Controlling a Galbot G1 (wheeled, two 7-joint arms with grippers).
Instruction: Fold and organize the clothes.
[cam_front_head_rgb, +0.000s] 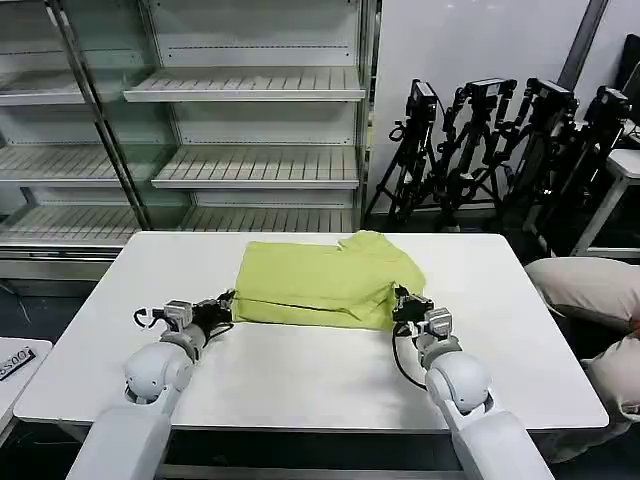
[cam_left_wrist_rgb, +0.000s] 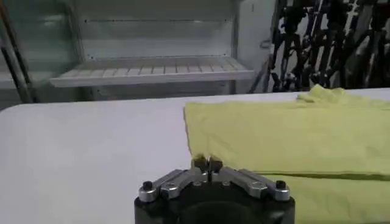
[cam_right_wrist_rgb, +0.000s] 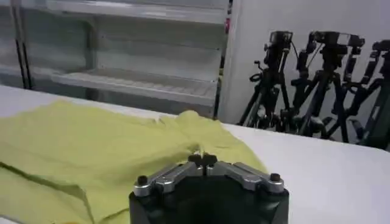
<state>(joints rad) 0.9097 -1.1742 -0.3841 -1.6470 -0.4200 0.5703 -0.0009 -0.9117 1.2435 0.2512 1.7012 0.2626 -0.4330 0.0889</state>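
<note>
T-shirt (cam_front_head_rgb: 325, 285) lies part-folded mid-worktop (cam_front_head_rgb: 300, 380); left end effector (cam_front_head_rgb: 228, 304) at its 9 o'clock, right end effector (cam_front_head_rgb: 400, 303) at 3 o'clock, both pinched closed, empty; next fold likely needs fresh edge grasps.

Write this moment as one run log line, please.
lime thin-fabric T-shirt: folded on white table | left gripper: shut, near-left corner | right gripper: shut, near-right corner

Both arms are glossy white with rounded, ball-like joints. Behind the fingers, the left gripper (cam_front_head_rgb: 226, 303) and right gripper (cam_front_head_rgb: 400, 303) have black bodies with silver metal linkages and dark screws; black cables loop beside each wrist.
</note>
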